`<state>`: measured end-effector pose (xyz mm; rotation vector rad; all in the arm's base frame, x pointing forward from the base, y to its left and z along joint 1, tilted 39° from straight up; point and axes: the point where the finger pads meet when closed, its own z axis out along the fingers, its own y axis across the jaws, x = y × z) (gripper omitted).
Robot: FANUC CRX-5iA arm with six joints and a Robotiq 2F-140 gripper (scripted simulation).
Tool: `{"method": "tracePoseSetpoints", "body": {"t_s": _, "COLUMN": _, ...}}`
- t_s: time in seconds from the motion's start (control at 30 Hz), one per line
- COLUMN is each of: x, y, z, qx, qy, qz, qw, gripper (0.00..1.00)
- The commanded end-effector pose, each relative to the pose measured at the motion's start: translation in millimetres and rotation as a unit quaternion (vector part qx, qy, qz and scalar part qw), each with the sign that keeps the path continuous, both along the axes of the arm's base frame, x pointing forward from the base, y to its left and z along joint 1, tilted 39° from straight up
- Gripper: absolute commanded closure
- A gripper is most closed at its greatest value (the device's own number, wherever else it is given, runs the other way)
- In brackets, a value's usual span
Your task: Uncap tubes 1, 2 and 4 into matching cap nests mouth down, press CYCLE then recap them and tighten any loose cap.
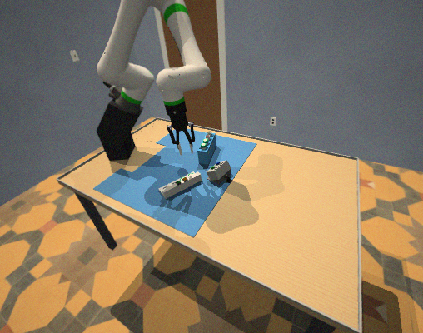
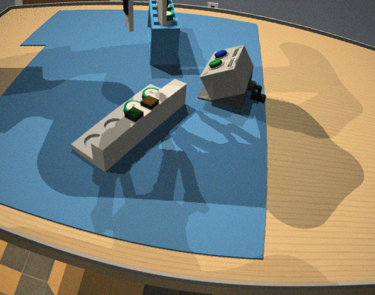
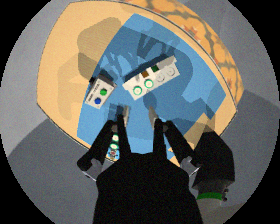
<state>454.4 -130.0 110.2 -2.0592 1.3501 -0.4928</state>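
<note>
My gripper (image 1: 186, 146) is open and empty. It hangs above the blue mat next to the blue decapping station DS (image 1: 206, 151), on the arm's side. In the exterior view its fingers (image 2: 147, 16) stand at the station's (image 2: 164, 35) top, and one finger overlaps the tubes. Green-topped caps (image 2: 170, 13) show on the station. The grey cap tray CT (image 2: 132, 121) holds two caps (image 2: 132, 106) (image 2: 150, 91) in the two nests nearest the key desk. The other two nests (image 2: 90, 139) are empty. Both lamps (image 2: 150, 102) look unlit. The tray also shows in the wrist view (image 3: 150, 81).
The key desk (image 2: 226, 71) stands right of the tray, with the blue CYCLE key (image 2: 220, 53) and the green READY key (image 2: 215, 63) on its sloped top. The arm's dark base (image 1: 116, 136) sits at the table's far left corner.
</note>
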Motion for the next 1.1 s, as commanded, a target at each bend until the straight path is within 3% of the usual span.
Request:
{"method": "tracePoseSetpoints", "body": {"t_s": 0.0, "x": 2, "y": 20, "z": 8.1, "qx": 0.047, "qy": 0.052, "qz": -0.098, "qw": 0.993, "gripper": 0.65}}
{"method": "tracePoseSetpoints", "body": {"t_s": 0.03, "x": 2, "y": 20, "z": 8.1, "qx": 0.047, "qy": 0.052, "qz": -0.098, "qw": 0.993, "gripper": 0.65}}
{"method": "tracePoseSetpoints", "body": {"t_s": 0.1, "x": 3, "y": 35, "z": 13.9, "qx": 0.094, "qy": 0.072, "qz": -0.155, "qw": 0.981, "gripper": 0.65}}
{"method": "tracePoseSetpoints", "body": {"t_s": 0.23, "x": 3, "y": 43, "z": 16.7, "qx": 0.122, "qy": 0.086, "qz": -0.194, "qw": 0.97, "gripper": 0.65}}
{"method": "tracePoseSetpoints", "body": {"t_s": 0.27, "x": 4, "y": 51, "z": 19.6, "qx": 0.146, "qy": 0.097, "qz": -0.224, "qw": 0.959, "gripper": 0.65}}
{"method": "tracePoseSetpoints", "body": {"t_s": 0.3, "x": 4, "y": 51, "z": 19.6, "qx": 0.146, "qy": 0.097, "qz": -0.224, "qw": 0.959, "gripper": 0.65}}
{"method": "tracePoseSetpoints", "body": {"t_s": 0.47, "x": 6, "y": 74, "z": 28.2, "qx": 0.207, "qy": 0.123, "qz": -0.3, "qw": 0.923, "gripper": 0.65}}
{"method": "tracePoseSetpoints", "body": {"t_s": 0.83, "x": 10, "y": 137, "z": 51.1, "qx": 0.207, "qy": 0.123, "qz": -0.3, "qw": 0.923, "gripper": 0.65}}
{"method": "tracePoseSetpoints", "body": {"t_s": 1.07, "x": 10, "y": 147, "z": 54.8, "qx": 0.207, "qy": 0.123, "qz": -0.3, "qw": 0.923, "gripper": 0.65}}
